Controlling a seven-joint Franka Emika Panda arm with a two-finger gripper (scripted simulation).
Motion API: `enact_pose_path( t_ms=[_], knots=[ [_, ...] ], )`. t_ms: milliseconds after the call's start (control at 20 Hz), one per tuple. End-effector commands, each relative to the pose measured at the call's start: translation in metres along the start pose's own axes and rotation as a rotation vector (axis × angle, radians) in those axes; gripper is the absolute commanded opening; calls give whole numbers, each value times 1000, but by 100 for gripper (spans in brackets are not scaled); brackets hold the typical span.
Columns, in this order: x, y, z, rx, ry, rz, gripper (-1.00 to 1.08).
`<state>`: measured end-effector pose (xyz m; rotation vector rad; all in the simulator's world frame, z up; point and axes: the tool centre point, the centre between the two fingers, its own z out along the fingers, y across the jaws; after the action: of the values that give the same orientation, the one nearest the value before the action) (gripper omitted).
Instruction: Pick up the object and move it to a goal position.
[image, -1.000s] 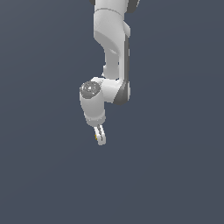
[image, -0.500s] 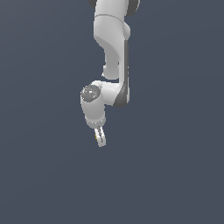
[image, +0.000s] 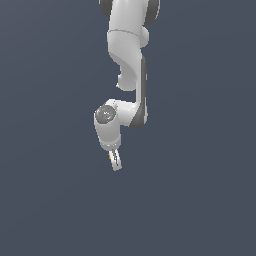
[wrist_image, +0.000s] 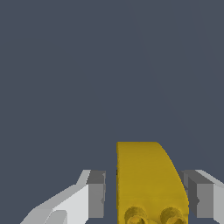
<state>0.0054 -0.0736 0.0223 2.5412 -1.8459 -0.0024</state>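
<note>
Yellow object (wrist_image: 148, 183) between claw (wrist_image: 146, 194) fingers.

Object (wrist_image: 148, 183): located between the two fingers (wrist_image: 94, 194) of the gripper (image: 114, 161), gaps showing on both sides in the wrist view. Gripper: at the arm's (image: 131, 75) lower end, pointing downward.

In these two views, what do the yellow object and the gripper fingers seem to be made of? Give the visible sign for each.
Yellow object: probably moulded plastic, matte and uniform, with round studs at one end. Gripper fingers: smooth white casing, plastic or painted metal, with flat grey pads.
</note>
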Motion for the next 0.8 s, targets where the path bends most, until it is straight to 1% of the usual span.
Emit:
enact_pose_path(
  t_ms=[0, 500, 750],
  knots=[
    [0, -1, 0, 1, 0, 0, -100],
    [0, -1, 0, 2, 1, 0, -100],
    [1, 2, -9, 2, 1, 0, -100]
  ],
)
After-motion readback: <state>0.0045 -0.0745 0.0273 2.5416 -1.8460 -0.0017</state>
